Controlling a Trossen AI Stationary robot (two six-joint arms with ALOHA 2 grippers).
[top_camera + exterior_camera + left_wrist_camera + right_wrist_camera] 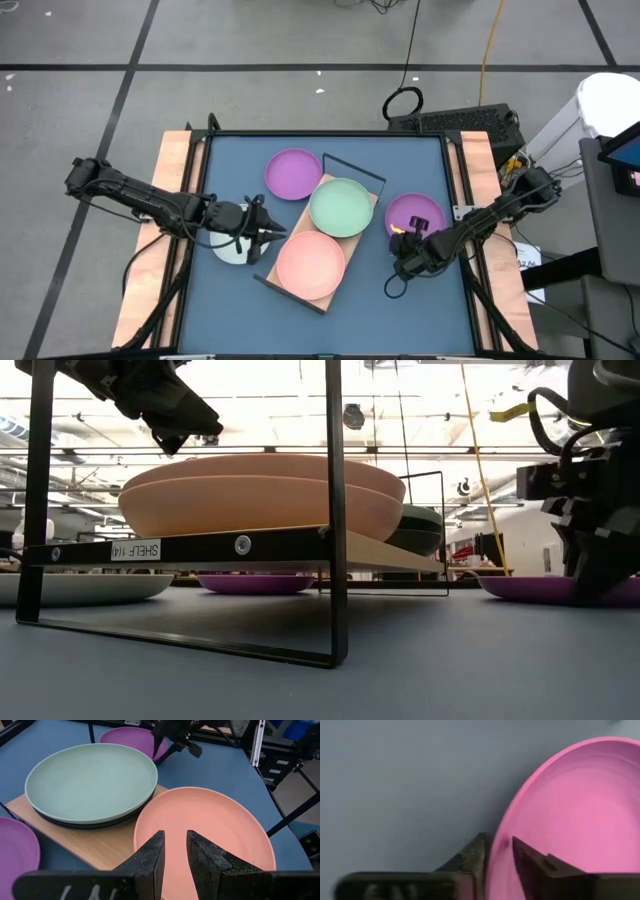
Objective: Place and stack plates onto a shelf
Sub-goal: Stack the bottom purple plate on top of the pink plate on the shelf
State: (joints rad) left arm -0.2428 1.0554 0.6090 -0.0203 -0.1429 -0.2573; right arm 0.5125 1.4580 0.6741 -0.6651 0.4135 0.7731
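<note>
I have the right tool [408,243] down at the near rim of the purple plate [414,214] lying on the bench [400,310] to the right of the shelf [357,238]. In the right wrist view its fingers [522,852] straddle that rim with only a narrow gap, one inside and one outside, so I judge it is pinching the edge to lift the plate; whether it has full grip I can't say for sure.

The left tool [268,233] hangs just over the left edge of the pink plate [310,264] on the shelf's near end, fingers narrowly apart and holding nothing.

The shelf sits at a slant on the bench. The pink stack fills its near half; a green plate [340,207] over a black plate [95,823] fills the far half. So any new plate has to go on top of one stack.

A second purple plate [293,174] lies on the bench beyond the shelf, and a pale plate [229,250] lies under the left arm. The shelf's wire frame [355,167] rises at both ends, and the left tool near the pink stack could crowd a delivery there.
</note>
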